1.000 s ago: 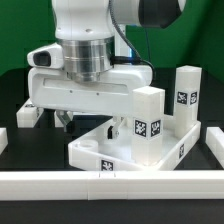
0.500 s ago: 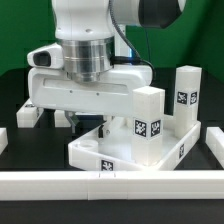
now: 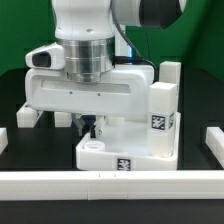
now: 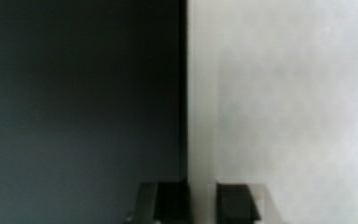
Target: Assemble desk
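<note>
The white desk tabletop (image 3: 135, 150) lies on the black table, with a small tag (image 3: 124, 164) on its front edge. Two white tagged legs stand in its sockets on the exterior view's right, a near one (image 3: 161, 108) and one behind it (image 3: 171, 72). My gripper (image 3: 93, 126) reaches down under the big white wrist block onto the tabletop's left rim. In the wrist view the gripper (image 4: 201, 203) has a dark finger (image 4: 160, 203) on each side of the tabletop's upright white rim (image 4: 201, 120), shut on it.
A long white rail (image 3: 60, 181) runs along the front edge. Loose white blocks lie at the exterior view's left (image 3: 27, 114) and far left (image 3: 3, 140), and another at the right (image 3: 214, 140). The arm's body hides the table behind.
The tabletop has swung round as the gripper closed on its rim. Its front edge now faces the camera more squarely, and the two legs stand closer together at the exterior view's right.
</note>
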